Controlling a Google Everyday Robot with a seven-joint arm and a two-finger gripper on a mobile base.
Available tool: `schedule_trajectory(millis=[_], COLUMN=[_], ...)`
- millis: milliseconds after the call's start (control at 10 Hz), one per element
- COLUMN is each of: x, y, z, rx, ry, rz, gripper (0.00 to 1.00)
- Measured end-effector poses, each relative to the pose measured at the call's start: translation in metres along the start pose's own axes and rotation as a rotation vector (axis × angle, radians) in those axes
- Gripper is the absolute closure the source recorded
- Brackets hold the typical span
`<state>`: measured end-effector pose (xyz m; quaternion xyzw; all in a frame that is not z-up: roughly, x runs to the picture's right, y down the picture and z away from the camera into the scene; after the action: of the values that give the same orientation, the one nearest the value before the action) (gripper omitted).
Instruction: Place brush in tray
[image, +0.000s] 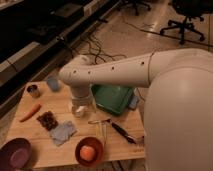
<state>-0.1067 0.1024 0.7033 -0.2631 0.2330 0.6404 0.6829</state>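
The slim black brush (123, 133) lies on the wooden table (70, 150), right of the orange bowl (89, 150), its pale end toward the table's right edge. The dark-green tray (113, 97) sits at the back right, partly hidden by my arm. My gripper (79, 109) hangs over the table's middle, left of the tray and up-left of the brush, apart from both.
A pale T-shaped tool (101, 125) lies beside the brush. A purple bowl (15, 153) is at front left, a carrot (29, 113) at left, a small metal cup (33, 90) and a blue cup (53, 83) at the back. A grey cloth (62, 132) and a dark patterned block (47, 120) lie mid-table.
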Motion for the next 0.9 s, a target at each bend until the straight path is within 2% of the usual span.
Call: schedule_trajectory(millis=[400, 600, 700, 800, 900], x=[0.0, 0.006, 0.015, 0.026, 0.039], y=[-0.002, -0.017, -0.03, -0.044, -0.064], z=[-0.003, -0.017, -0.024, -0.034, -0.044], rx=[0.011, 0.009, -0.002, -0.031, -0.077], ry=[-0.007, -0.047, -0.061, -0.086, -0.118], rz=[-0.008, -0.058, -0.077, -0.099, -0.094], gripper=[0.35, 0.35, 0.35, 0.35, 0.35])
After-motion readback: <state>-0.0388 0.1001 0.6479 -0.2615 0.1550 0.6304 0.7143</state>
